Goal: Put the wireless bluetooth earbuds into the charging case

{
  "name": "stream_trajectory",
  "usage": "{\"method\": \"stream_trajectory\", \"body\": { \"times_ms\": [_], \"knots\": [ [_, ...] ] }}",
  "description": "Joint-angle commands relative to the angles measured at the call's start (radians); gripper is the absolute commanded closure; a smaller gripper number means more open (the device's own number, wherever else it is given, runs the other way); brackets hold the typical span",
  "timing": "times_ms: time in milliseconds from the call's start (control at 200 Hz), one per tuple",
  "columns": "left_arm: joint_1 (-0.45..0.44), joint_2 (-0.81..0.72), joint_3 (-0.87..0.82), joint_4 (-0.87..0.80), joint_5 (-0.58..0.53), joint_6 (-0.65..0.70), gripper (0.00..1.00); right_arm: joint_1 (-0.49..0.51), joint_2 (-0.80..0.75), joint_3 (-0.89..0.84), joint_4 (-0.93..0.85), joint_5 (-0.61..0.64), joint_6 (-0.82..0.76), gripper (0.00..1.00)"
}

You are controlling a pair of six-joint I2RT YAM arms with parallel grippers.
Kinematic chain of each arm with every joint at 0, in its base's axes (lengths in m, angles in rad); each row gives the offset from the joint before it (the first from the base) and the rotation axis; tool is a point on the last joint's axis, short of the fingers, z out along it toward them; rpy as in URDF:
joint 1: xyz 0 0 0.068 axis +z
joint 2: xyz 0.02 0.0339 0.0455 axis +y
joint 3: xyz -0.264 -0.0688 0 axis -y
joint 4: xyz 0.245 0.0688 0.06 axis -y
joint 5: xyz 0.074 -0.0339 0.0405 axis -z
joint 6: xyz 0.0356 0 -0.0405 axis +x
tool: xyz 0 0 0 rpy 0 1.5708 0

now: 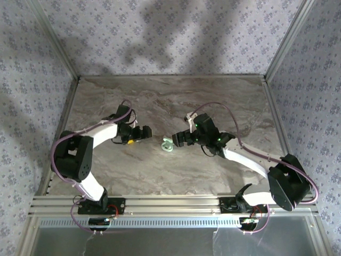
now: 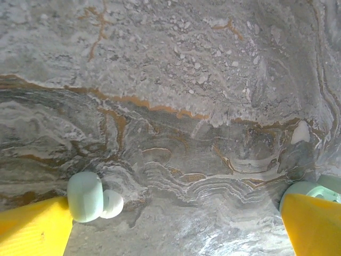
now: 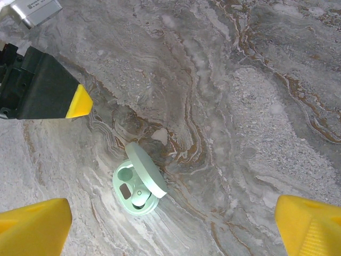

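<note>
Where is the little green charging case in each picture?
Top external: the charging case lies mid-table, just right of the left claw.
Right wrist: lower left of centre, lid open.
Left wrist: perhaps the pale green edge behind the finger at lower right; too cut off to be sure.
Shared landmark: that left claw; its yellow fingertip shows upper left in the right wrist view.

A pale green charging case (image 1: 168, 144) lies on the marbled surface (image 1: 170, 101) between the two arms. The right fingers (image 1: 177, 140) are just beside it. The left fingers (image 1: 145, 131) point toward it from slightly farther off.
</note>
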Motion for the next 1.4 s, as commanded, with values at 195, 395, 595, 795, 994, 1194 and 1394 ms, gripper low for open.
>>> {"method": "stream_trajectory", "body": {
  "times_ms": [195, 395, 595, 795, 994, 1194, 1394],
  "knots": [
    [0.048, -0.152, -0.078, -0.011, -0.040, -0.058, 0.06, -0.002, -0.046, 0.008, -0.004, -0.012, -0.023, 0.00],
    [0.096, -0.139, -0.074, -0.026, 0.008, -0.037, 0.35, -0.003, -0.057, 0.002, 0.000, -0.023, -0.031, 0.00],
    [0.104, -0.081, -0.030, -0.047, -0.015, -0.013, 0.49, -0.001, -0.061, -0.006, 0.006, -0.037, -0.049, 0.02],
    [0.104, -0.021, 0.019, -0.070, 0.003, 0.030, 0.54, -0.001, -0.058, -0.006, 0.008, -0.039, -0.053, 0.04],
    [0.103, 0.020, 0.066, -0.116, -0.022, 0.074, 0.65, -0.002, -0.051, -0.003, 0.007, -0.043, -0.054, 0.06],
    [0.086, 0.079, 0.115, -0.172, -0.066, 0.117, 0.72, -0.002, -0.049, -0.004, 0.006, -0.042, -0.056, 0.07],
    [0.082, 0.101, 0.119, -0.174, -0.065, 0.130, 0.72, -0.001, -0.043, -0.001, 0.006, -0.046, -0.056, 0.07]
  ]
}}
